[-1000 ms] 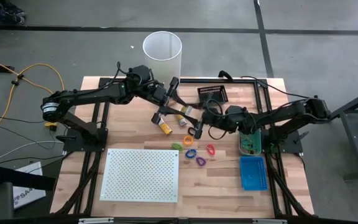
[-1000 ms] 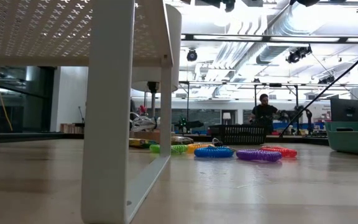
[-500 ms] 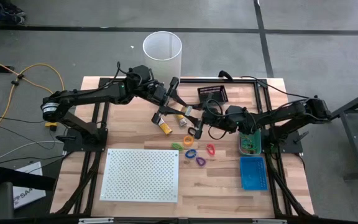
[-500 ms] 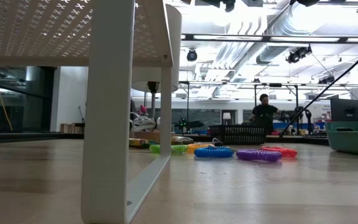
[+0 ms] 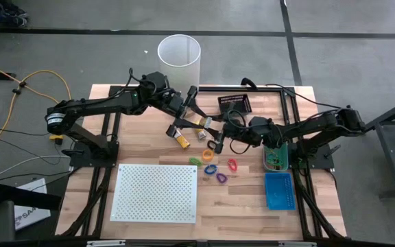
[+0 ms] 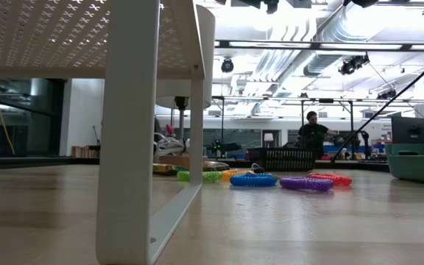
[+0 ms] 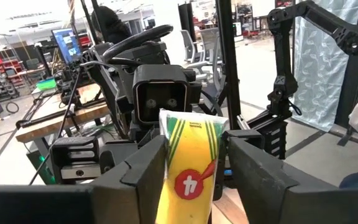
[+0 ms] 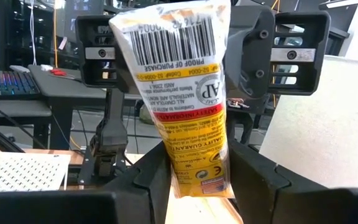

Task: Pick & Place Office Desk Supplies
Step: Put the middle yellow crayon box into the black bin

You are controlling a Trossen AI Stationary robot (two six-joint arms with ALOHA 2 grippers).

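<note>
Both my claws, left claw (image 7: 188,177) and right claw (image 8: 197,177), clamp one yellow packet (image 5: 199,124) mid-handover; coil loops (image 5: 216,169) remain on the tabletop (image 5: 149,147), unsorted.

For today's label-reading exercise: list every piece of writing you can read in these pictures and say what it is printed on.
"PROOF OF PURCHASE": beside the barcode on the yellow packet, upside down in the right wrist view.
"AP": round seal on that packet.
The barcode digits, the red band and the fine print are too blurred to read.

Both arms stretched to table ctr, left tool (image 5: 199,121) & right tool (image 5: 214,141) each clamped on 1 packet.
</note>
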